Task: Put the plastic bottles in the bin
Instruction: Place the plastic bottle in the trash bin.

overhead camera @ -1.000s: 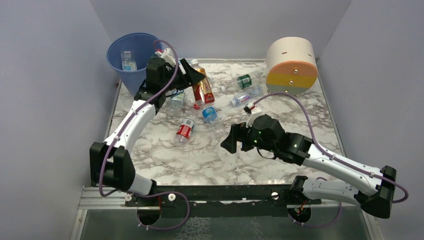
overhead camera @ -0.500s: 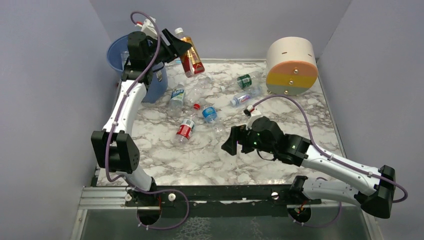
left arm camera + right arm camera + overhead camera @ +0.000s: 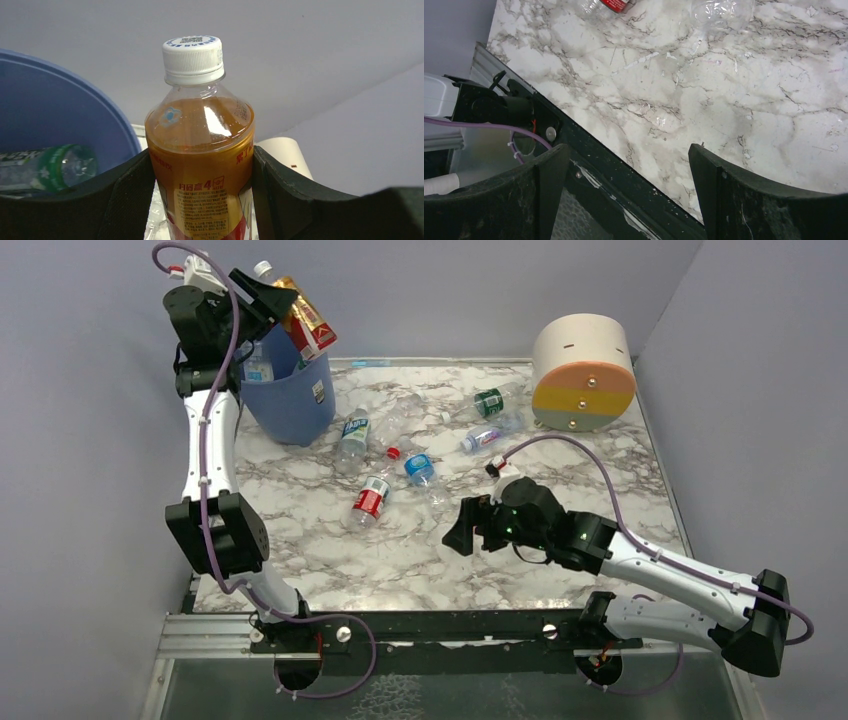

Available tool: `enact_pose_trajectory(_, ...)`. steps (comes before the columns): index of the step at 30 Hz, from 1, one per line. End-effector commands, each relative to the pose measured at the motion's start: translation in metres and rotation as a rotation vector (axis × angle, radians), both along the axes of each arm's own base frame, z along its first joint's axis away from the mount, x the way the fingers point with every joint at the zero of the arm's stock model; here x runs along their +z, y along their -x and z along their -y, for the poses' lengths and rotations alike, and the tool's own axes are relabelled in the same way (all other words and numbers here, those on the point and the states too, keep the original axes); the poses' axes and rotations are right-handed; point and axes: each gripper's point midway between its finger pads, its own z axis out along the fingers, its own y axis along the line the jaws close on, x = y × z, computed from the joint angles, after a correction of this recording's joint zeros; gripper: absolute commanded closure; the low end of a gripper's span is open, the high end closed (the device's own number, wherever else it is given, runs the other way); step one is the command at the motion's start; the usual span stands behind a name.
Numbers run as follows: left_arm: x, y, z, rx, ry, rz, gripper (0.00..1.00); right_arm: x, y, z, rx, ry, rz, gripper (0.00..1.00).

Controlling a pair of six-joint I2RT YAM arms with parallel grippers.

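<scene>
Two arms reach over a marble surface (image 3: 420, 560). The left tool (image 3: 280, 308) is clenched around an amber bottle (image 3: 200, 150), tilted just above the rim of the blue bin (image 3: 300, 405) at 11 o'clock. The right tool (image 3: 458, 530) hovers released and empty toward 6 o'clock, while several bottles (image 3: 370, 498) lie from the centre toward 12 o'clock.

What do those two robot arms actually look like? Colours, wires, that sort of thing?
The left arm and right arm are slim white tubes linked by chunky black joints. A thin purple cable loops loosely along each one. The left claw and right claw are black, each with two broad, matte fingers. I can see no lettering on them.
</scene>
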Motion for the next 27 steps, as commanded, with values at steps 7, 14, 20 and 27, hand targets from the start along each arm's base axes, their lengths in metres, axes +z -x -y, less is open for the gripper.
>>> enact_pose_trajectory(7,0.008,-0.02,-0.066,0.124,0.005,0.052,0.46,-0.001,0.012,-0.004,0.038,-0.036,-0.034,0.09)
enact_pose_trajectory(14,-0.014,-0.026,-0.087,0.176,-0.008,0.01,0.46,0.0,0.014,-0.001,0.033,-0.041,-0.038,0.09)
enact_pose_trajectory(20,-0.035,-0.03,-0.103,0.215,-0.023,-0.047,0.46,0.003,0.014,0.0,0.033,-0.043,-0.039,0.09)
enact_pose_trajectory(27,-0.059,-0.037,-0.111,0.228,-0.028,-0.102,0.34,0.007,0.016,-0.004,0.043,-0.059,-0.049,0.1)
